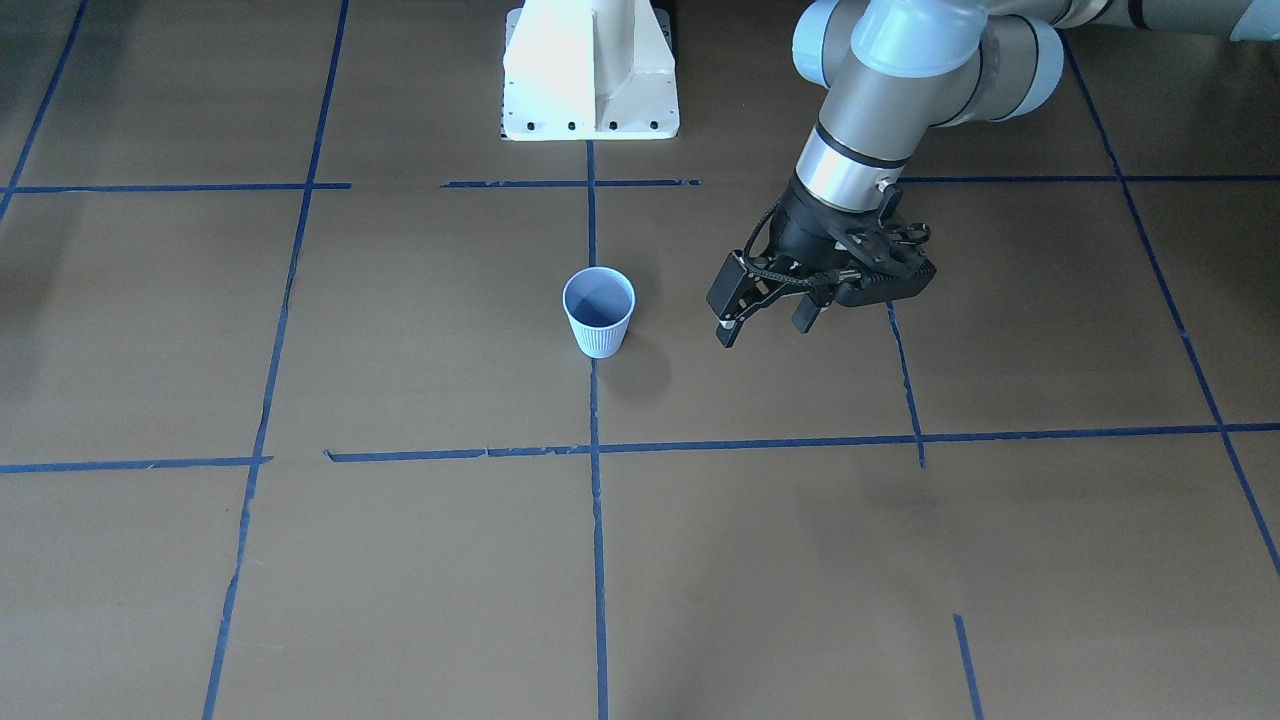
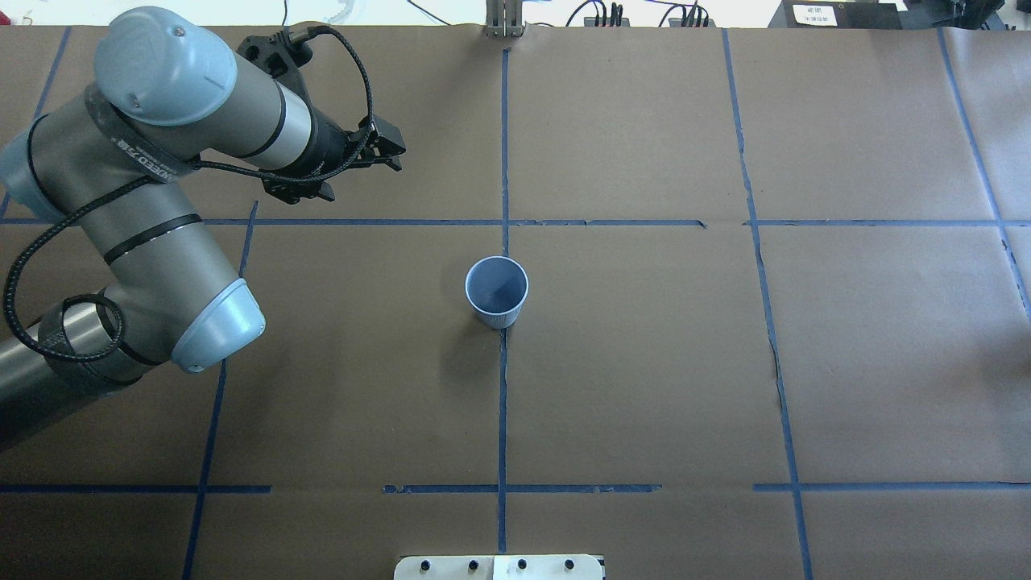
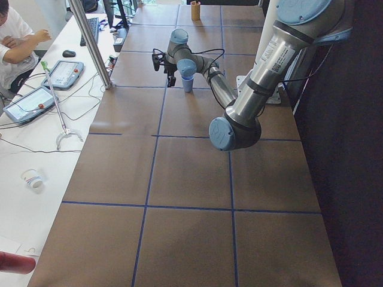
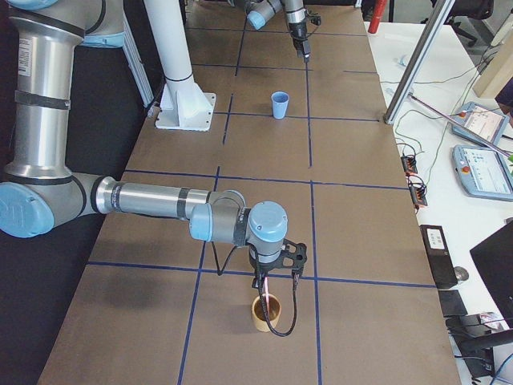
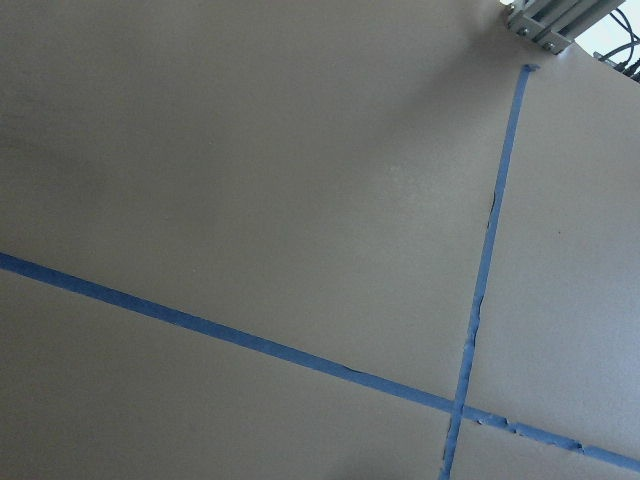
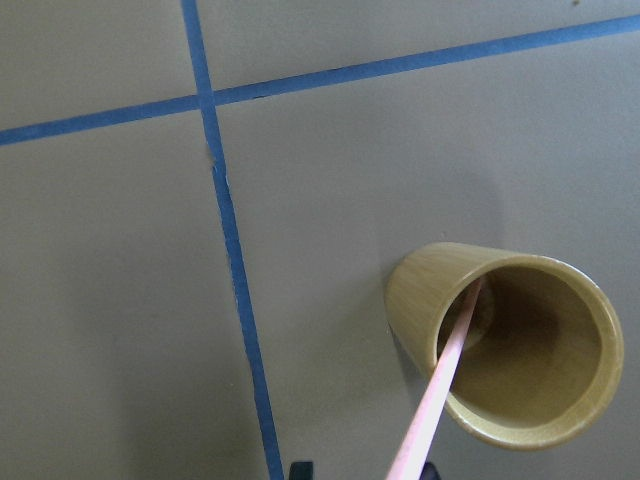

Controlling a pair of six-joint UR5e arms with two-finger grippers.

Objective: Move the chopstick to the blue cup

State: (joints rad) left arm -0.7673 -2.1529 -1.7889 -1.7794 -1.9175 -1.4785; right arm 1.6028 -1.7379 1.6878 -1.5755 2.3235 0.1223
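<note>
The blue cup [image 1: 598,315] stands upright near the table's middle, also in the overhead view [image 2: 497,294]. The pink-orange chopstick [image 6: 440,380] stands tilted in a tan bamboo cup [image 6: 415,300] at the table's right end [image 4: 266,314]. My right gripper [image 4: 272,277] hangs just above that cup. In its wrist view, two dark fingertips [image 6: 300,468] show at the bottom edge either side of the stick, with a gap on the left. My left gripper [image 1: 765,320] is open and empty, above the table beside the blue cup [image 2: 395,153].
The robot's white base [image 1: 590,70] stands at the table's near edge. Blue tape lines cross the brown table. An operator, tablets and cables lie on the white bench [image 3: 36,101] past the table's far side.
</note>
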